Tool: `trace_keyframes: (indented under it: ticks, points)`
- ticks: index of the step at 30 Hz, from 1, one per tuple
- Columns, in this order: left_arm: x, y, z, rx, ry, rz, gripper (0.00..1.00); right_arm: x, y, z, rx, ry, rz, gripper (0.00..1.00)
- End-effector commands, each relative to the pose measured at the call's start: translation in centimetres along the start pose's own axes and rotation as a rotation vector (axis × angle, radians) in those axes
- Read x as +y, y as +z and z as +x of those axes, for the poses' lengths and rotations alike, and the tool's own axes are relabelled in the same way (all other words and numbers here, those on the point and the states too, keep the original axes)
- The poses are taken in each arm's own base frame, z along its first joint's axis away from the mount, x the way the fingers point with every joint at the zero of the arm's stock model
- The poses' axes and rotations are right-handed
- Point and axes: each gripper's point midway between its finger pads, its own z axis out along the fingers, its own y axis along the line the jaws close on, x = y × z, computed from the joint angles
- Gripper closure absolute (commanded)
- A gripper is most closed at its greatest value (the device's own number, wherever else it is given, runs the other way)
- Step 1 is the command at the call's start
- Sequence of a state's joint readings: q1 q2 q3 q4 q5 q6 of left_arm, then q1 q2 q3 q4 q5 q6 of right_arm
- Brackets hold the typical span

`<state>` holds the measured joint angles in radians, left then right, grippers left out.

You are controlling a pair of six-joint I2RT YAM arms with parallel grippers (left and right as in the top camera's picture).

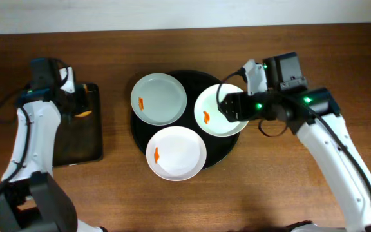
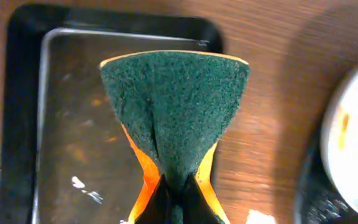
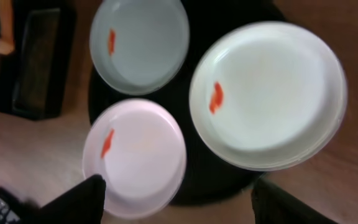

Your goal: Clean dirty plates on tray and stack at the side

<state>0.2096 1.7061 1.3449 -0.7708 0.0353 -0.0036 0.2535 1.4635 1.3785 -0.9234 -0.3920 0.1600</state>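
Three white plates lie on the round black tray (image 1: 198,80), each with an orange smear: a left one (image 1: 158,98), a right one (image 1: 214,125) and a near one (image 1: 176,153). My left gripper (image 1: 81,106) is shut on a folded green and orange sponge (image 2: 176,118), held over the rectangular tray; its fingers (image 2: 176,205) pinch the sponge's lower end. My right gripper (image 1: 227,108) hovers open and empty above the right plate. In the right wrist view the plates (image 3: 138,43), (image 3: 269,93), (image 3: 135,155) lie below the spread fingers (image 3: 179,202).
A smaller rectangular black tray (image 1: 76,135) with a metal-looking floor (image 2: 67,124) lies at the table's left. It shows in the right wrist view (image 3: 36,62) too. Bare wood table surrounds both trays. A plate's rim (image 2: 353,137) shows at the left wrist view's right edge.
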Motion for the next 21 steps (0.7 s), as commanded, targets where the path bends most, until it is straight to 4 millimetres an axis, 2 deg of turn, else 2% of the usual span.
trace_keyframes:
  ticks: [1, 4, 6, 8, 11, 13, 15, 16, 21]
  points:
    - [-3.9, -0.6, -0.3, -0.014, 0.084, 0.091, 1.0, 2.1, 0.9, -2.0, -0.025, -0.017, -0.12, 0.25]
    - [-8.0, -1.4, -0.6, -0.03, 0.152, 0.181, 1.0, 2.9, 3.4, -2.8, -0.001, -0.017, -0.14, 0.25]
    - [-11.0, -2.0, -0.9, -0.052, 0.207, 0.221, 1.0, 3.6, 6.3, -3.0, 0.023, -0.043, -0.155, 0.26]
    - [-13.8, -2.4, -1.1, -0.081, 0.251, 0.254, 1.0, 2.8, 9.5, -3.3, 0.031, -0.008, -0.104, 0.28]
    - [-16.8, -2.4, -1.2, -0.115, 0.298, 0.289, 1.0, 3.0, 13.3, -3.7, 0.024, -0.034, -0.123, 0.31]
    - [-18.5, -1.8, -1.0, -0.118, 0.33, 0.307, 1.0, 3.3, 15.7, -3.7, 0.023, -0.04, -0.136, 0.38]
    - [-18.8, -0.2, -0.4, -0.088, 0.3, 0.269, 1.0, 3.3, 18.1, -3.3, 0.027, -0.049, -0.13, 0.44]
    - [-18.7, 1.1, 0.1, -0.059, 0.291, 0.247, 1.0, 2.2, 19.8, -3.1, 0.023, -0.019, -0.066, 0.46]
    - [-18.7, 3.4, 1.2, 0.002, 0.245, 0.237, 1.0, 0.2, 22.9, -3.4, -0.011, -0.053, 0.002, 0.48]
